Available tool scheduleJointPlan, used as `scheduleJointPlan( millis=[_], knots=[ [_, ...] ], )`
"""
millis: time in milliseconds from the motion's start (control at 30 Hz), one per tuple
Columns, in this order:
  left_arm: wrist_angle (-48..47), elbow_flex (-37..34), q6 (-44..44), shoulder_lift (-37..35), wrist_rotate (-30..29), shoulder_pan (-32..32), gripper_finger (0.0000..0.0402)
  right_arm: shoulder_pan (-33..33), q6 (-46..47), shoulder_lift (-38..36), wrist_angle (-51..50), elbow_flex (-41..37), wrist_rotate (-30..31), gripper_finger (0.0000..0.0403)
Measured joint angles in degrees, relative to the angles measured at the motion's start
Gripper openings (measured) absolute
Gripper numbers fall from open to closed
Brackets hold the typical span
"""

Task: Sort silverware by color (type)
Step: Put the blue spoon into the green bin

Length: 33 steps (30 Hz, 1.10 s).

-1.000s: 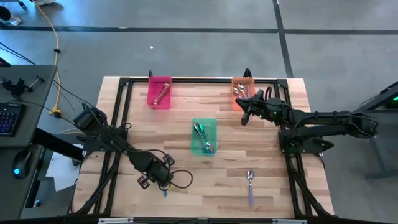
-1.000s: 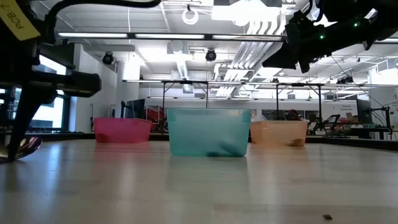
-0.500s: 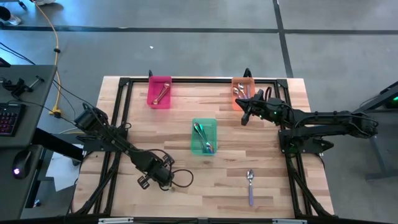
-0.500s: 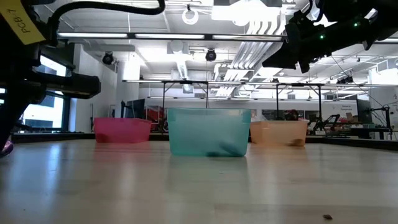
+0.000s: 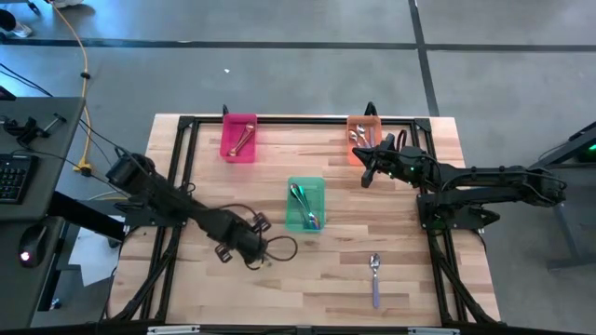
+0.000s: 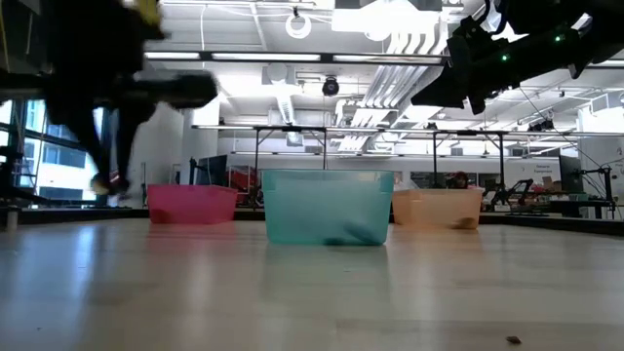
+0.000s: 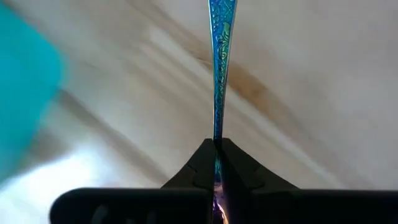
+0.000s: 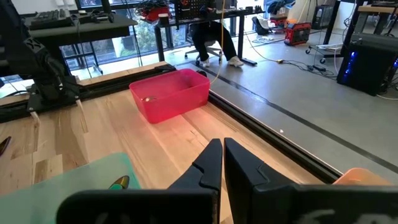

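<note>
My left gripper (image 7: 216, 148) is shut on a spoon with an iridescent blue-green handle (image 7: 220, 68). In the high view it (image 5: 261, 253) hangs over the table, left of and nearer than the green bin (image 5: 304, 221), which holds several spoons. My right gripper (image 5: 365, 174) hovers shut beside the orange bin (image 5: 363, 124) at the far right, with nothing in it (image 8: 222, 160). A purple-handled spoon (image 5: 374, 279) lies flat on the table at the near right. The pink bin (image 5: 239, 149) at the far left holds gold spoons. My left gripper pinches the narrow part of the spoon's handle (image 7: 217, 132) between its two fingertips. The patterned handle runs straight out past the fingertips, in line with the fingers. The spoon's other end is hidden between the fingers. Blurred table wood shows beneath the handle.
A black frame (image 5: 279, 119) runs around the wooden table top. Bare wood lies between the bins and along the near edge. A desk with a keyboard (image 5: 11, 177) stands off the table's left.
My left gripper has shut on the spoon that lay at the near left. It has risen and gone toward the table's right and far edges, toward the green bin, taking the spoon off the wood. The motion is fast and blurred in the low view.
</note>
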Motion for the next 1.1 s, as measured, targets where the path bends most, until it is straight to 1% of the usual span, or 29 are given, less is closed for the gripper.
scheduleJointPlan(
  millis=[133, 267, 533, 700, 833, 1100],
  knots=[
    [-2.35, 3.83, 8.61, 0.11, -2.01, 2.43, 0.0001, 0.02, 0.02, 0.00, 0.00, 0.00, -0.01, 0.0002],
    [-2.39, 8.74, 17.58, -0.02, -2.88, 6.19, 0.0001, 0.00, 0.00, 0.00, 0.00, 0.00, -0.07, 0.0002],
    [-2.46, 16.77, 30.64, 0.17, -3.36, 14.30, 0.0000, 0.02, 0.00, 0.00, 0.00, 0.00, -0.07, 0.0002],
    [-1.88, 20.74, 38.43, 3.02, -3.09, 17.80, 0.0000, 0.02, -0.01, 0.00, -0.01, 0.00, -0.09, 0.0002],
    [-1.05, 23.22, 43.31, 5.72, -2.78, 20.01, 0.0000, 0.00, -0.42, 0.00, -0.02, 0.00, -0.09, 0.0002],
    [1.82, 24.21, 47.67, 11.48, -1.86, 23.05, 0.0000, 0.00, -1.03, 0.00, -0.18, -0.04, -0.09, 0.0002]
  ],
)
